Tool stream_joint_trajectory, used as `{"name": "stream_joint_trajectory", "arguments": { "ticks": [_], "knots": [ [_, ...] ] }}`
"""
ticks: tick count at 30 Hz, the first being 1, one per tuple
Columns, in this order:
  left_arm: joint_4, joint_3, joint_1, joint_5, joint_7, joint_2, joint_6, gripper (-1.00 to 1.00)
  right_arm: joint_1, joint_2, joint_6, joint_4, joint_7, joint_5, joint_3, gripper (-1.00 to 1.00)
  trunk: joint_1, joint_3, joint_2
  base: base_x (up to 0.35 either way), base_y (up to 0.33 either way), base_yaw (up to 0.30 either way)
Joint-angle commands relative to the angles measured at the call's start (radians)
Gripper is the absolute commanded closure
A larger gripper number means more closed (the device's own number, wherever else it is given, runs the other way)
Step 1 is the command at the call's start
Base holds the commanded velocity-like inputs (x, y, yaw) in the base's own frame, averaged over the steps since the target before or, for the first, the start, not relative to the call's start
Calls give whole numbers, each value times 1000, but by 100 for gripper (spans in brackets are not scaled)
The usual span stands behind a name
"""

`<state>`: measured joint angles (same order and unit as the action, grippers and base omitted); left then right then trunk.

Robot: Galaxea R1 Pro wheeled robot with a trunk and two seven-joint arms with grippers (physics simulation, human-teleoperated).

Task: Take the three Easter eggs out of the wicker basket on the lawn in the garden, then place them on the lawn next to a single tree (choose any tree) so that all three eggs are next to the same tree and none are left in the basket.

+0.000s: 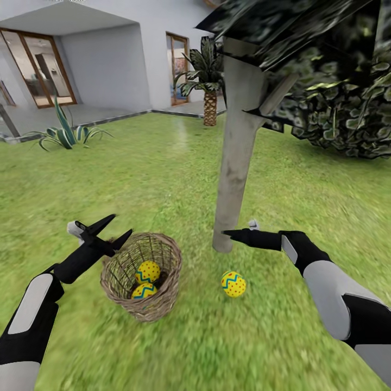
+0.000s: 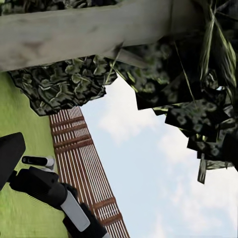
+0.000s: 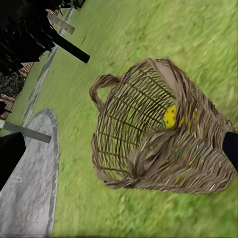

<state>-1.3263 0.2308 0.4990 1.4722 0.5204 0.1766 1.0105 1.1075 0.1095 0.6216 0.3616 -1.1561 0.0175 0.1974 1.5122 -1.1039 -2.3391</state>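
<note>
The wicker basket [image 1: 142, 304] stands on the lawn [image 1: 163, 174] just left of the tree trunk [image 1: 236, 163]. Two Easter eggs lie inside it, one [image 1: 147, 270] above the other [image 1: 143, 291]. A third egg [image 1: 233, 283] rests on the grass right by the trunk's base. My left gripper [image 1: 113, 230] is open, hovering at the basket's left rim. My right gripper [image 1: 239, 228] is open and empty, beside the trunk above the lone egg. In the right wrist view the basket [image 3: 148, 163] appears with an egg [image 3: 170, 116] showing through the weave.
A dark leafy bush [image 1: 347, 119] spreads to the right of the trunk. A palm [image 1: 209, 103] and a spiky plant [image 1: 65, 134] stand near the house at the back. A grey stone patio [image 3: 29, 173] lies beyond the basket. A slatted fence [image 2: 82, 163] is visible.
</note>
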Motion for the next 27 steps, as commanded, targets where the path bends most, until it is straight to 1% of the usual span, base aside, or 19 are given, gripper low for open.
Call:
{"name": "stream_joint_trajectory", "arguments": {
  "ticks": [1,15,18,23,27],
  "knots": [
    [1,1,1,-3,5,0,5,-100,0,0,9,0,-3,2,5,-100,0,-1,0,0,0,288],
    [2,1,1,-3,9,-2,5,-100,0,-2,8,0,2,3,4,-100,-54,43,98,0,0,288],
    [4,2,0,-2,9,-2,5,-100,0,-3,7,0,4,5,4,-100,-54,43,98,0,0,288],
    [11,2,0,-1,9,-3,4,-100,0,-4,3,0,45,9,3,-100,-54,43,98,0,0,288],
    [13,2,0,-3,9,-4,2,-100,0,-5,-1,0,119,10,1,-100,-54,42,98,0,0,288]
  ]
}}
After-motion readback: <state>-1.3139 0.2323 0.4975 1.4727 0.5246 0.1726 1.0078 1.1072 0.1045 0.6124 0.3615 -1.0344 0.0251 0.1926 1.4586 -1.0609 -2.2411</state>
